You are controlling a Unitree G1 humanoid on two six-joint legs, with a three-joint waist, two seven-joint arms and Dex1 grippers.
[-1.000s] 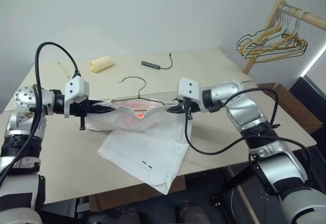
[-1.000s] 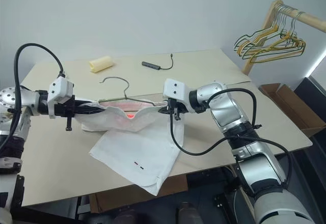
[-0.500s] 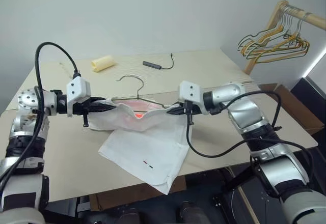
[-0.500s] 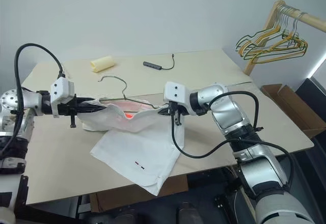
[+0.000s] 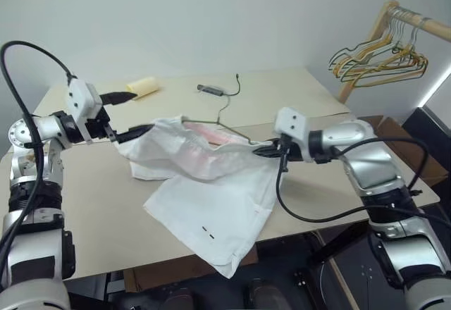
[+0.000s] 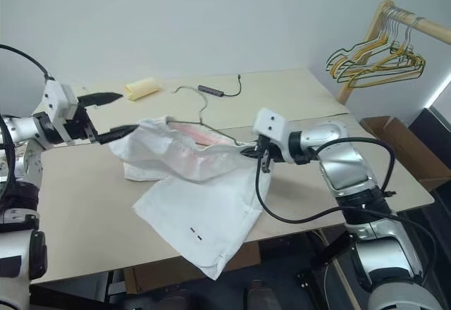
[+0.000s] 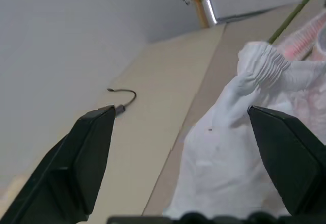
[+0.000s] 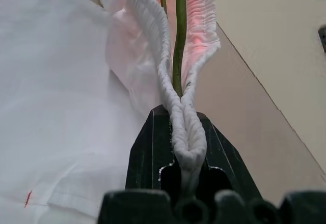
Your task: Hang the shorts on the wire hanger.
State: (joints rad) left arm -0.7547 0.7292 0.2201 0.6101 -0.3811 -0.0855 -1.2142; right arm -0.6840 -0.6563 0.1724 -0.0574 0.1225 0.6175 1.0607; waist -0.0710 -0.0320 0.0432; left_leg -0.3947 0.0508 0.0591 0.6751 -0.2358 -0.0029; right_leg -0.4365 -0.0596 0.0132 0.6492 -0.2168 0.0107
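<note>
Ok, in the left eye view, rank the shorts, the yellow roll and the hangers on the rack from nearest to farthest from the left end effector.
From the left end effector:
1. Shorts, right beside its lower finger.
2. Yellow roll, just behind it on the table.
3. Hangers on the rack, far off on the right.

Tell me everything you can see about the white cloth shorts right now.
The white cloth shorts have a gathered waistband with a pinkish tint inside and small dark dashes near one hem. They lie rumpled on the beige table, one corner hanging over its front edge. The right gripper is shut on one end of the waistband, lifting it, with the thin dark wire hanger running inside the waistband. The left gripper is open beside the other end, not holding it.
</note>
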